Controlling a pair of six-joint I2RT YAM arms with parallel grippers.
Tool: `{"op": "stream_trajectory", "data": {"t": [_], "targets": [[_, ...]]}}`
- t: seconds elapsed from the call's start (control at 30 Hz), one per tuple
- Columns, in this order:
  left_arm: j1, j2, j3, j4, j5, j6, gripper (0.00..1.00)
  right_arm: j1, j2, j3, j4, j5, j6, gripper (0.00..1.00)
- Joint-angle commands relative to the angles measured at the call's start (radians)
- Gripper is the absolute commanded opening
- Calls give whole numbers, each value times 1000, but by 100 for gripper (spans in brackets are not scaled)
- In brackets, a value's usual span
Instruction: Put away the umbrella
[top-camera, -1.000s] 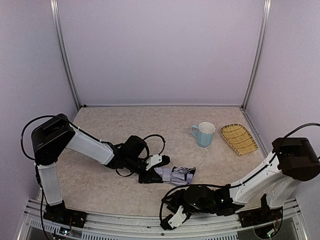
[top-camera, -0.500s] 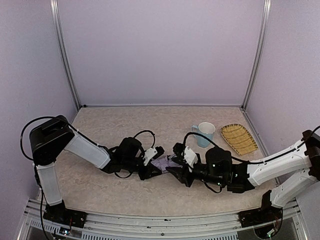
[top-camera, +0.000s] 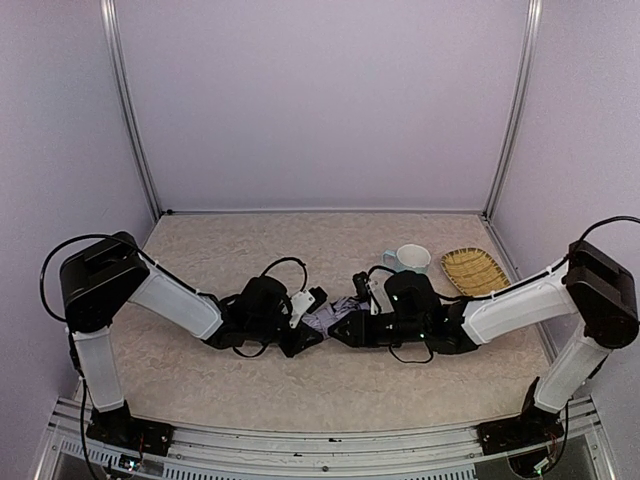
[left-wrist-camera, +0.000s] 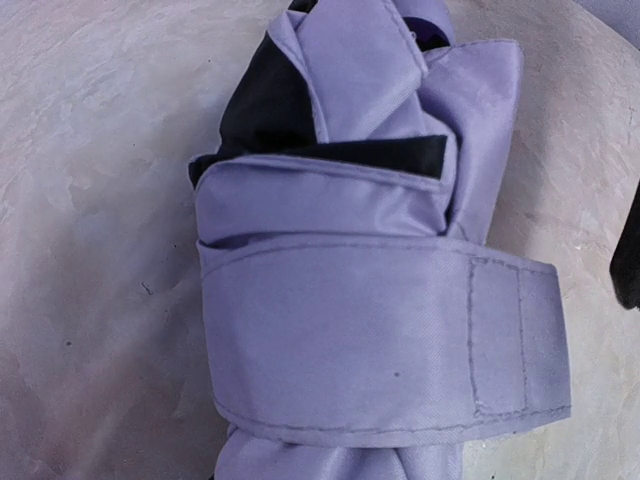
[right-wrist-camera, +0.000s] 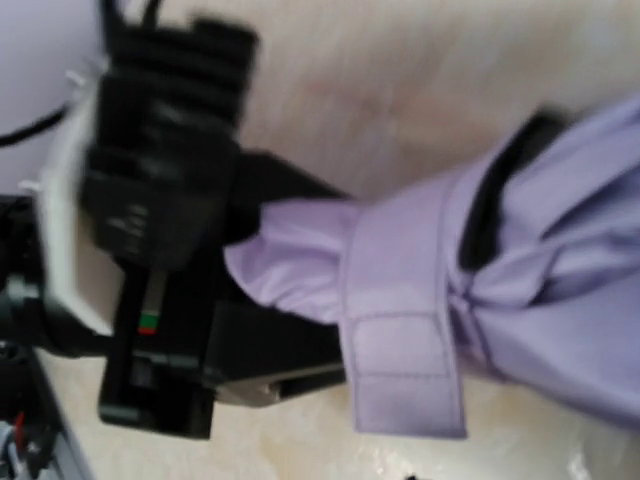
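Since one second ago the right arm (top-camera: 510, 305) has swung in from the near edge. The folded lavender umbrella (top-camera: 322, 320) lies mid-worktop (top-camera: 250, 250), its strap (left-wrist-camera: 400, 340) wrapped round it, between the left fingers (top-camera: 301, 340) and the right fingers (top-camera: 345, 331). The left pair grips it; the right pair does not yet.

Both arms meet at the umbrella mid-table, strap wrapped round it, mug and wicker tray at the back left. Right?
One slip: the mug and wicker tray are at the back right, not left, per the top view. The rest stands, with the strap wrapped round the umbrella.
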Motion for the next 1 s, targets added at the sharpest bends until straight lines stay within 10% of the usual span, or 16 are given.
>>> {"op": "stream_trajectory", "data": {"t": [0.0,0.23,0.97], "targets": [[-24,17,23,-52,-76,13,0,-36,40,8,-30,-76,149,35],[-38,28,27,-57,-75,32,0,-47,90,12,-2,-61,166,44],[-46,43,52,-105,-81,81,0,-82,143,37,107,-123,190,26]]}}
